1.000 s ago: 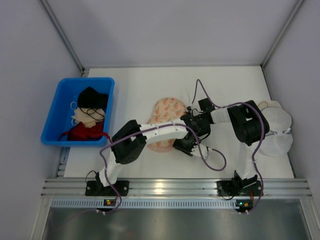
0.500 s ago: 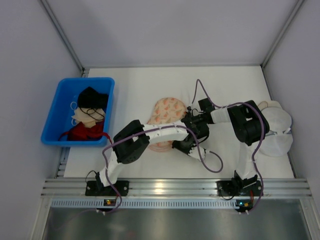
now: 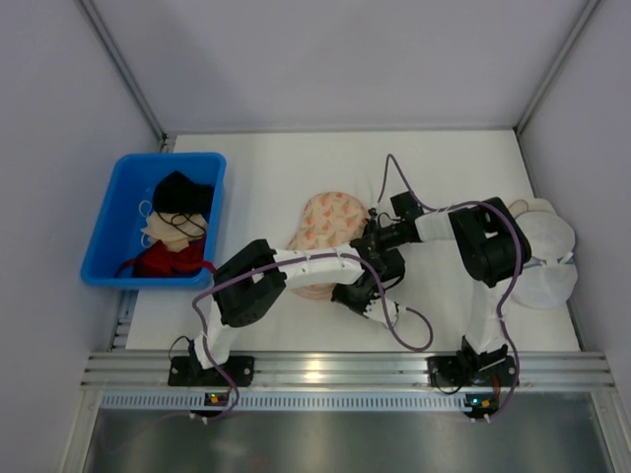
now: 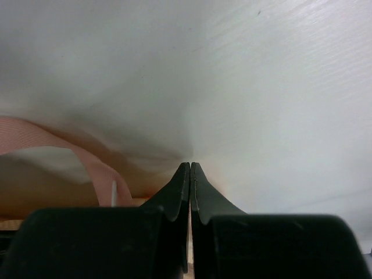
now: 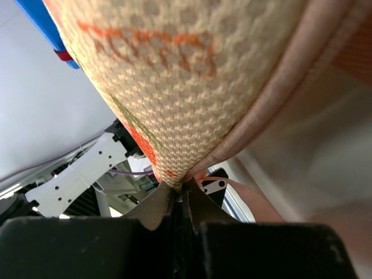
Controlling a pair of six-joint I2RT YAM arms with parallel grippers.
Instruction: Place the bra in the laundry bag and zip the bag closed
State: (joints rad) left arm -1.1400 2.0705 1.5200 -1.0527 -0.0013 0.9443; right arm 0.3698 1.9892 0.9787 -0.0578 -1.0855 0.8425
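- Laundry bag [image 3: 330,219] lies mid-table [image 3: 266,187], both arms converged on its right edge; near lobe mostly hidden under the left forearm
- Long axis runs far to near across the two lobes, near end leaning slightly left; printed side up
- Right gripper [image 5: 179,195] clamped on the bag's edge, printed mesh and pink zip rim [image 5: 279,87] bunched into the tips
- Left gripper [image 4: 190,170] closed tip to tip just beside the pink rim; nothing visibly caught, cannot tell if a zip pull is in there
- Bra probably the white cupped item outside the bag, at the far right of the table, unconfirmed
- Risks: left gripper may have closed on air, so a pull moves no zip; the right gripper's small pinch could slip, and the bag would drag or bunch rather than close; hidden fabric could snag the zip
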